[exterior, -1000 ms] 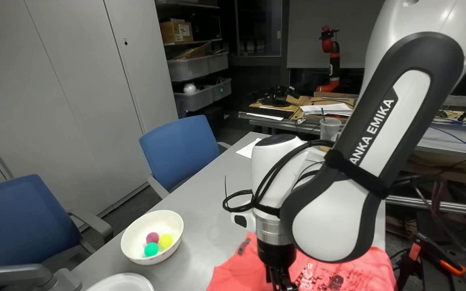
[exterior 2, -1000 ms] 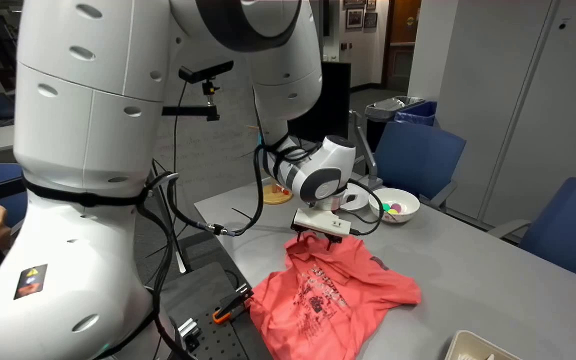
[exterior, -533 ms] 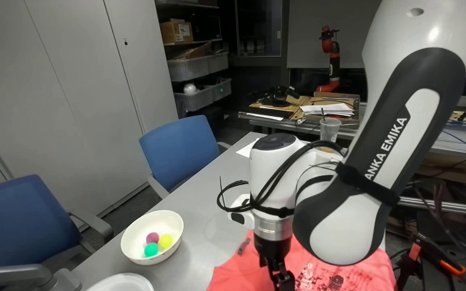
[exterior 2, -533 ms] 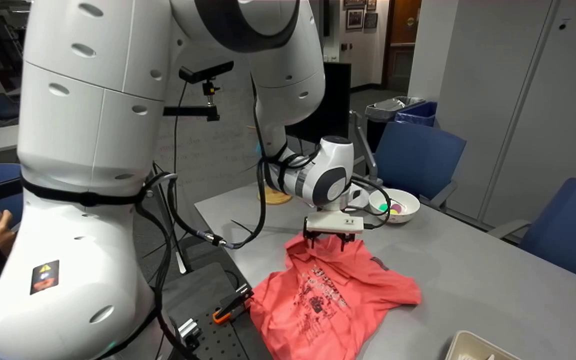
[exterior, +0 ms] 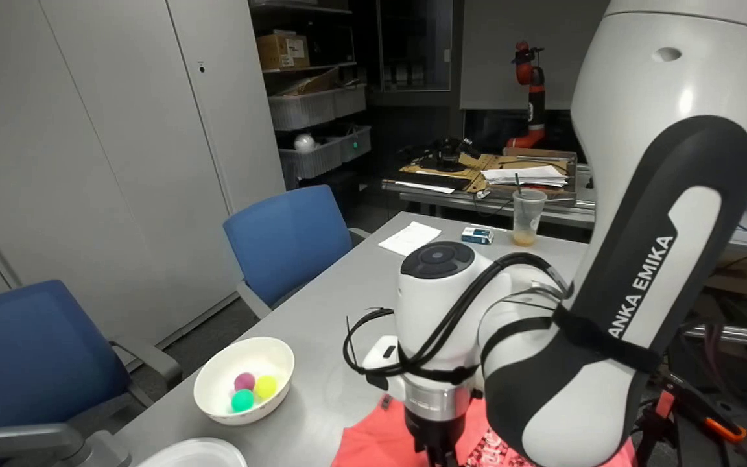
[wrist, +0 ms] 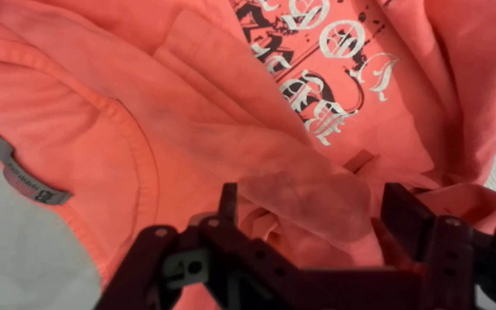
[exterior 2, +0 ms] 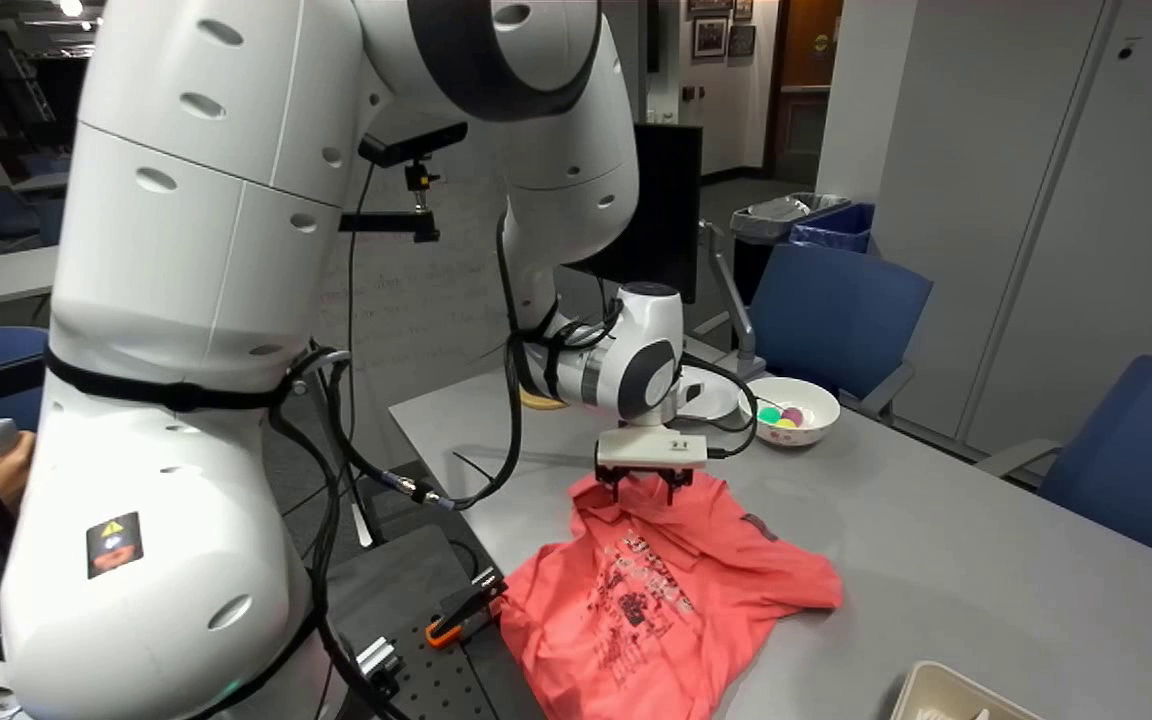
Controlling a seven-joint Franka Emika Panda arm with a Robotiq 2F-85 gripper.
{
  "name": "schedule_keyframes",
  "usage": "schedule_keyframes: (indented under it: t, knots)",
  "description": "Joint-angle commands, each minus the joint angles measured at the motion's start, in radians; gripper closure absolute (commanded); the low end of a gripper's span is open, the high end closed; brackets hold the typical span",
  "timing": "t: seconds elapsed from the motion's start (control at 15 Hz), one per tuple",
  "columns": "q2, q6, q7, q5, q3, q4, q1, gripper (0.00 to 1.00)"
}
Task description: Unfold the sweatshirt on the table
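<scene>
Rumpled and partly folded over, the coral sweatshirt (exterior 2: 676, 620) lies on the light grey table (exterior 2: 946, 560). Its white lettering faces up, and its collar with a grey label shows at the left in the wrist view. My gripper (exterior 2: 643, 495) is low over the collar end of the sweatshirt, pointing down. In the wrist view the gripper (wrist: 312, 193) is open, its fingers (wrist: 229, 202) wide apart. A bunched fold of the sweatshirt (wrist: 308, 189) lies beneath and between them, not pinched. Whether the tips touch the cloth, I cannot tell.
A white bowl (exterior: 203, 392) with coloured balls stands on the table near the gripper, beside a white plate (exterior: 195, 454). A beige container (exterior 2: 921, 685) sits at the near edge. An orange-and-black clamp (exterior 2: 466, 608) grips the table side. A plastic cup (exterior: 529, 214) stands at an end.
The arm has come down toward the collar end of the sweatshirt, and the wrist has turned. My fingers stand slightly closer together. The sweatshirt has not visibly moved.
</scene>
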Motion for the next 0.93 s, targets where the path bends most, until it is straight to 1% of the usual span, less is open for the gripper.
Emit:
schedule_keyframes:
  t: [0.0, 0.2, 0.27, 0.33, 0.47, 0.53, 0.67, 0.87]
  knots:
    - [0.040, 0.026, 0.048, -0.039, -0.030, 0.028, 0.035, 0.45]
    - [0.064, 0.029, 0.057, -0.035, -0.033, 0.038, 0.037, 0.70]
    - [0.071, 0.027, 0.058, -0.029, -0.030, 0.041, 0.032, 0.77]
    - [0.076, 0.028, 0.063, -0.030, -0.035, 0.042, 0.033, 0.85]
    - [0.068, 0.026, 0.087, -0.047, -0.065, 0.034, 0.052, 0.98]
    - [0.053, 0.016, 0.096, -0.057, -0.081, 0.024, 0.059, 1.00]
    - [0.007, -0.026, 0.113, -0.078, -0.112, -0.001, 0.065, 1.00]
    - [-0.073, -0.100, 0.128, -0.077, -0.127, -0.031, 0.046, 0.99]
